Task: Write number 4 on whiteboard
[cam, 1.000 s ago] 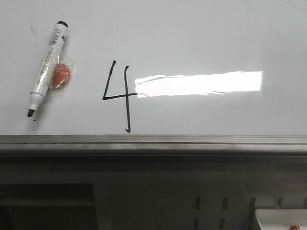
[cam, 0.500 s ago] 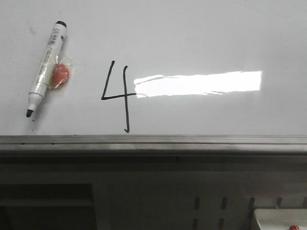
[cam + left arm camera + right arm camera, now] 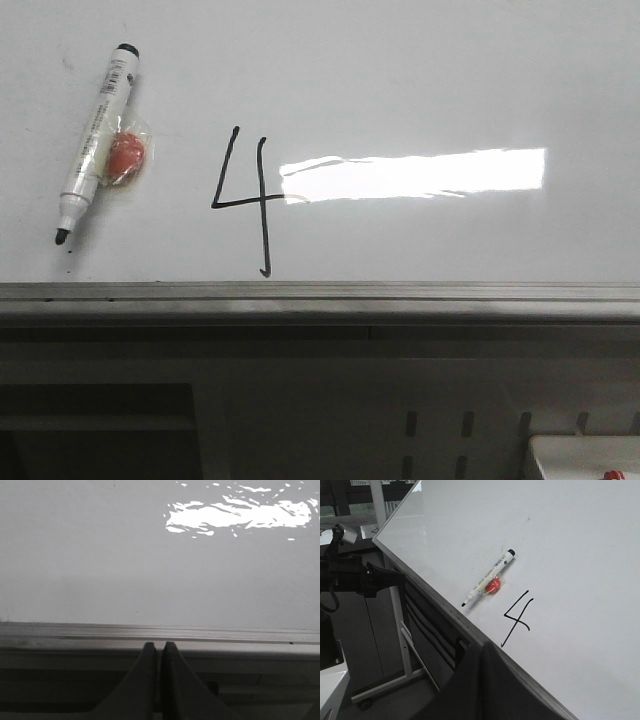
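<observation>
- Task looks done: the number 4 (image 3: 244,200) is fully drawn in black, open top, crossbar, long tail with a small hook near the lower edge.
- It sits on the whiteboard (image 3: 420,70), left of centre in the front view, just left of the bright light reflection (image 3: 415,175), its tail ending just above the grey edge rail (image 3: 320,295).
- Marker (image 3: 95,140) lies loose on the board, well left of the digit, tip toward the rail, uncapped by the look of it; an orange-red blob in clear wrap (image 3: 126,158) touches its side. Nobody holds it.
- Left gripper (image 3: 159,652): fingers pressed together, nothing between them; it sits off the board, below the rail. The digit isn't visible in the left wrist view.
- Right gripper (image 3: 481,652): fingers look closed, empty, though the tips are dark and hard to separate. It sits at the board's rail, the digit (image 3: 517,617) near but apart, marker (image 3: 487,584) further off.
- Left to do, my guess: nothing on the writing; maybe only parking the arms.
</observation>
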Controlling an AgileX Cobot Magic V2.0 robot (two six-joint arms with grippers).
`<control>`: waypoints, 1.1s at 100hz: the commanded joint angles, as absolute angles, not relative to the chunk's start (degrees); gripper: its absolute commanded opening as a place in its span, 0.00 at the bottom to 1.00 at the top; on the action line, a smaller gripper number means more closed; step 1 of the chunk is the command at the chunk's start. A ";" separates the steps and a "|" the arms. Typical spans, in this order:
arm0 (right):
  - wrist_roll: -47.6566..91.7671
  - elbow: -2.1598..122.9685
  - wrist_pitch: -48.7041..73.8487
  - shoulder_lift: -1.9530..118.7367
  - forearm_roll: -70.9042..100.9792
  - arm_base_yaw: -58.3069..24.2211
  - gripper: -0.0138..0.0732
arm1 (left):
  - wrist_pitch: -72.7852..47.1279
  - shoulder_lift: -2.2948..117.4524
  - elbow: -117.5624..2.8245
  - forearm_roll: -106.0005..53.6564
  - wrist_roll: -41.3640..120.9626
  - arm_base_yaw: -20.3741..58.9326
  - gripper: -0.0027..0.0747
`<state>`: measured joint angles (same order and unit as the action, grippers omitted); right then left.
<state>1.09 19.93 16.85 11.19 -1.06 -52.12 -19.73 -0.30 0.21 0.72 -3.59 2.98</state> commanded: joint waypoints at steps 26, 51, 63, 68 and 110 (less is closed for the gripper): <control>1.50 21.42 12.50 11.71 -1.80 -51.76 0.08 | -17.11 -1.78 2.16 0.00 -3.94 2.94 0.01; 1.50 21.42 12.19 11.71 -1.80 -51.76 0.08 | -17.11 -1.78 2.16 0.00 -3.94 2.94 0.01; 1.50 21.20 9.82 11.71 -1.80 -51.51 0.08 | -17.11 -1.78 2.16 0.00 -3.94 2.94 0.01; 1.50 21.11 8.86 11.71 -1.80 -50.74 0.08 | -17.11 -1.78 2.16 0.00 -3.94 2.94 0.01; 1.50 12.48 -1.93 11.71 -1.80 -22.42 0.08 | -17.11 -1.78 2.16 0.00 -3.94 2.94 0.01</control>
